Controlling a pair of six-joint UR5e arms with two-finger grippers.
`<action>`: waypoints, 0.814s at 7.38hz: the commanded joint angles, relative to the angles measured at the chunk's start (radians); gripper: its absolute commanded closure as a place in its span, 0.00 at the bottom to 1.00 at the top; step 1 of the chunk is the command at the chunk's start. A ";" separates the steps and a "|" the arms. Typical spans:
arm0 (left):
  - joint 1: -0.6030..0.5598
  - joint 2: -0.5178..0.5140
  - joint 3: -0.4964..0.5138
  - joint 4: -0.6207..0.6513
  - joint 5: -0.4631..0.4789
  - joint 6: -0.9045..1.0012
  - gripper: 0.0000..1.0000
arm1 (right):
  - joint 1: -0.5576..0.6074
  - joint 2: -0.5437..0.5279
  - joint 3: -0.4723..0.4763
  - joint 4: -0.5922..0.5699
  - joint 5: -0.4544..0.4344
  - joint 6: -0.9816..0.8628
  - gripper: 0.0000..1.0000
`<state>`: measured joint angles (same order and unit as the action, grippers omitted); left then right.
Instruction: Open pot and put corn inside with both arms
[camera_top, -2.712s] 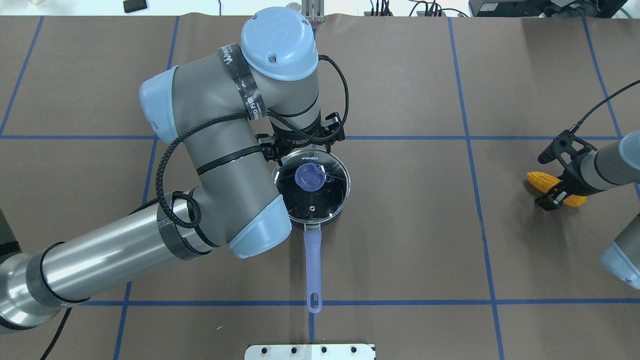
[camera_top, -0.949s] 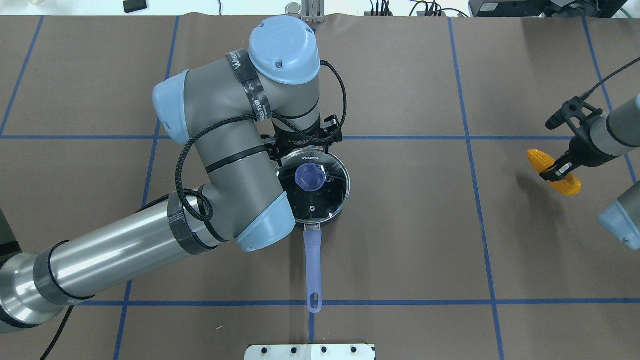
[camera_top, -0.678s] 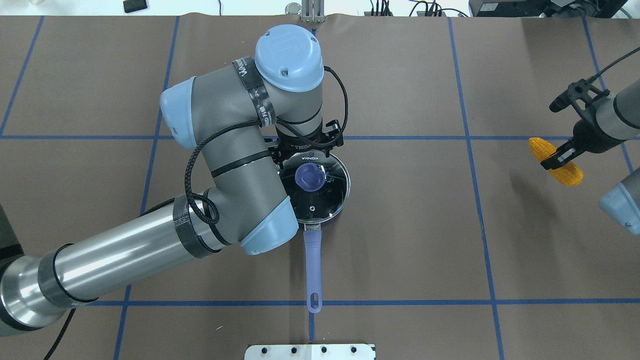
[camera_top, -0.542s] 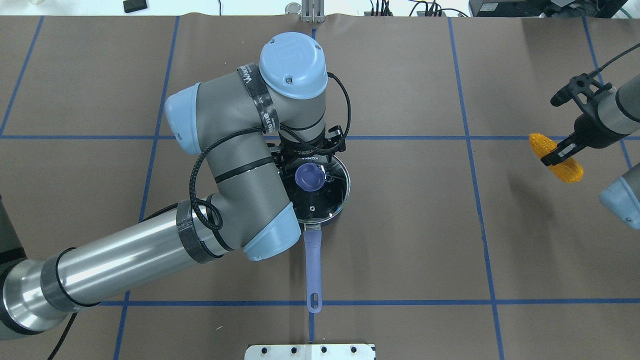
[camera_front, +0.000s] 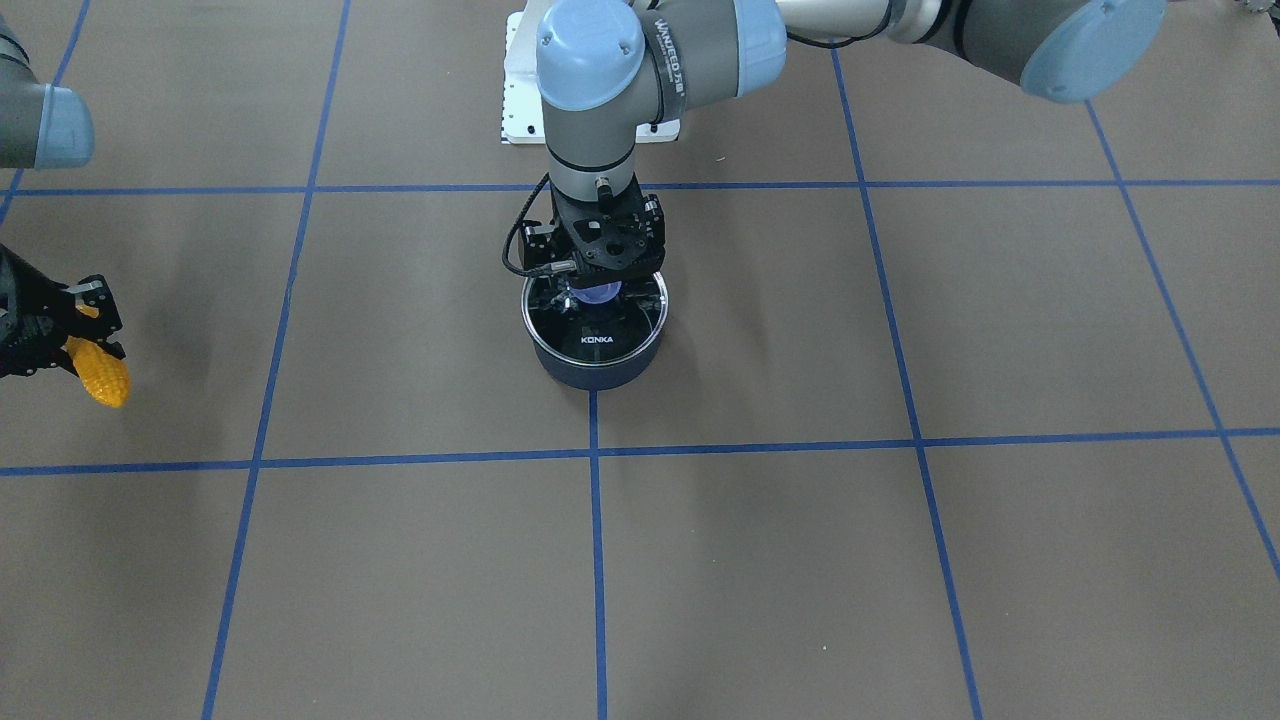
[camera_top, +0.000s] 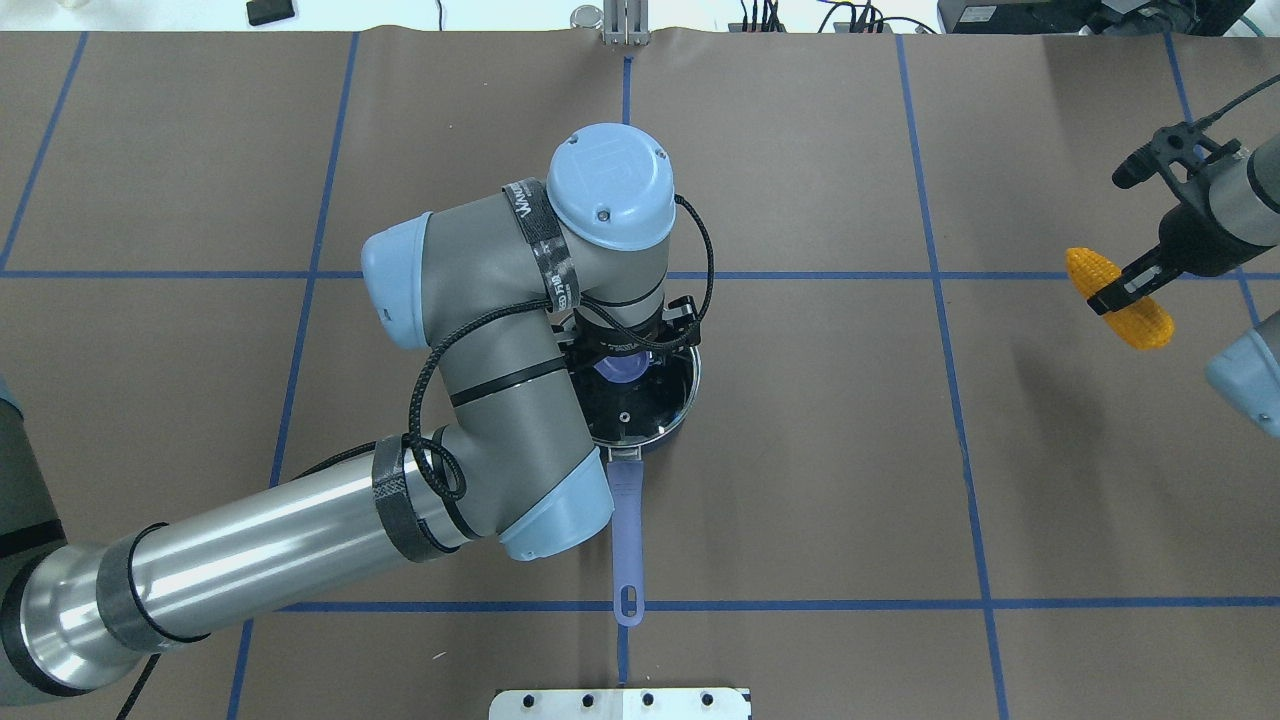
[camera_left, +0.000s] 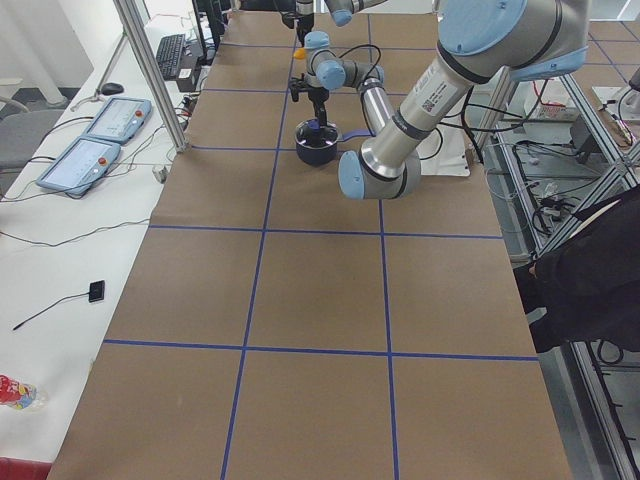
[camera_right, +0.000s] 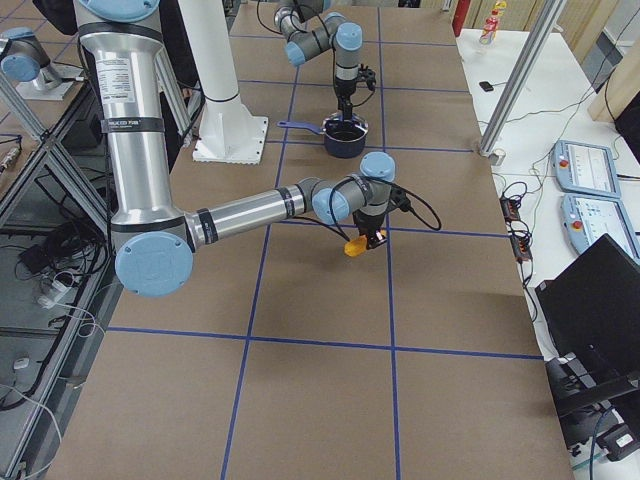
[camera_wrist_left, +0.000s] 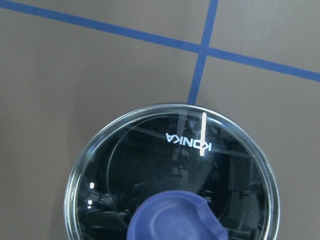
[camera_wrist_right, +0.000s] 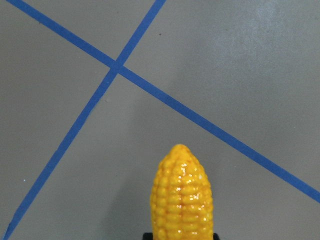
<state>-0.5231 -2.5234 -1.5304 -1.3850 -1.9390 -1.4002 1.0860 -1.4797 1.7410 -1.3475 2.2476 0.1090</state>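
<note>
The dark navy pot (camera_top: 668, 412) stands mid-table with its glass KONKA lid (camera_front: 600, 338) on and its periwinkle handle (camera_top: 627, 530) pointing toward the robot. My left gripper (camera_front: 599, 292) hangs straight down over the lid, its open fingers to either side of the blue knob (camera_wrist_left: 175, 219). The left wrist view shows the lid (camera_wrist_left: 170, 160) close below. My right gripper (camera_top: 1125, 292) is shut on the yellow corn (camera_top: 1120, 312) and holds it above the table at the far right, well away from the pot. The corn also shows in the right wrist view (camera_wrist_right: 182, 195).
A white mounting plate (camera_top: 620, 703) sits at the table's near edge. Blue tape lines (camera_top: 940, 300) grid the brown table cover. Control pendants (camera_left: 95, 140) and a person (camera_left: 590, 260) are beside the table in the side views.
My left gripper has lowered toward the lid knob. My right gripper has lifted the corn off the table and carried it farther from the robot.
</note>
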 joint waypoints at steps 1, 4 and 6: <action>0.002 -0.003 0.010 -0.002 0.000 0.015 0.04 | 0.012 -0.001 0.000 -0.001 0.012 0.000 0.87; 0.000 -0.003 0.015 -0.022 -0.001 0.015 0.38 | 0.026 -0.001 -0.001 -0.001 0.021 -0.003 0.86; -0.003 -0.003 0.010 -0.020 -0.003 0.038 0.44 | 0.020 0.007 -0.011 -0.004 0.023 -0.002 0.86</action>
<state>-0.5239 -2.5265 -1.5180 -1.4044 -1.9407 -1.3793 1.1091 -1.4782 1.7364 -1.3497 2.2688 0.1069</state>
